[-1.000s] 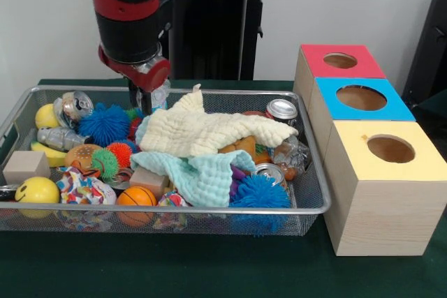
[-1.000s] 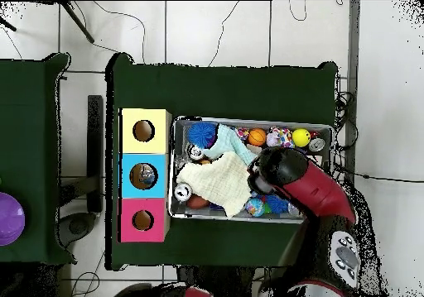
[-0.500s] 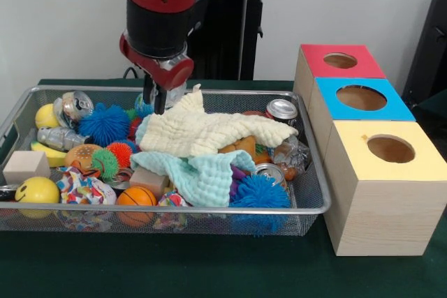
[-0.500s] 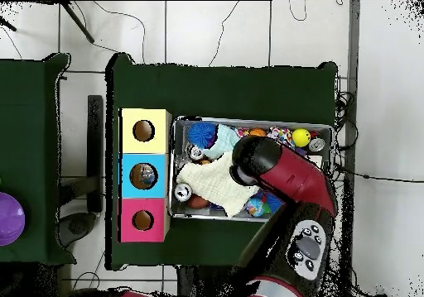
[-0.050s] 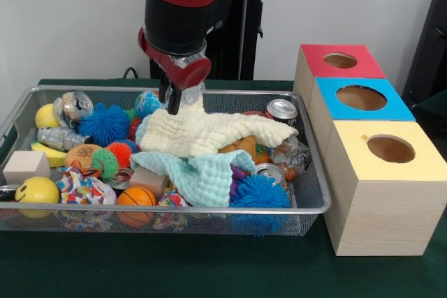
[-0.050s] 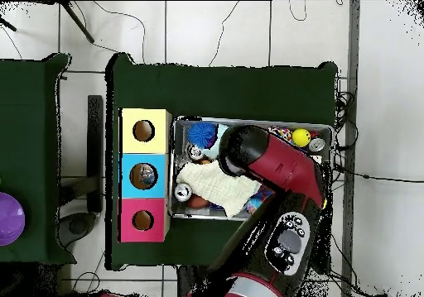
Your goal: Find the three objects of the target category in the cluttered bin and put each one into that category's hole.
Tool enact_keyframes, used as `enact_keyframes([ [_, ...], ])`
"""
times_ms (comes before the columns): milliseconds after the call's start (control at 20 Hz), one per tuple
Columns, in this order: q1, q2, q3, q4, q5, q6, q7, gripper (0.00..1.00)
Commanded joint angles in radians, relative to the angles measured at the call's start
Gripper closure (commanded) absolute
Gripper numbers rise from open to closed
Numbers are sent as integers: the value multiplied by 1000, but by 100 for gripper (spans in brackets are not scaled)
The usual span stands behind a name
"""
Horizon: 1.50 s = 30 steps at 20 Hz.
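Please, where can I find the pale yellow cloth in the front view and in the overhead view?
Front view: the pale yellow cloth lies across the bin's middle, under the gripper.
Overhead view: it lies in the bin's left part, near the boxes, its right side under the arm.
Shared landmark: the blue box, the middle of the three.

Arm [image 6: 273,165] hides bin [image 6: 325,130] middle overhead; fingers unclear.

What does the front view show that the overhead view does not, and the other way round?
Only the front view shows the gripper touching the cream cloth's raised corner. Only the overhead view shows something lying inside the blue box's hole and a purple object at the picture's edge. Both show the wire bin, the blue spiky ball and the three boxes.
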Motion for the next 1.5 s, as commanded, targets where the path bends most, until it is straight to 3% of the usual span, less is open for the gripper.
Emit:
enact_keyframes([
  [50, 40, 72, 19, -78, 47, 154, 379, 100],
  [600, 130, 130, -24, -156, 64, 188, 565, 100],
  [950, 180, 120, -24, -139, 83, 198, 642, 100],
  [1500, 124, 120, -22, -165, 82, 248, 653, 100],
])
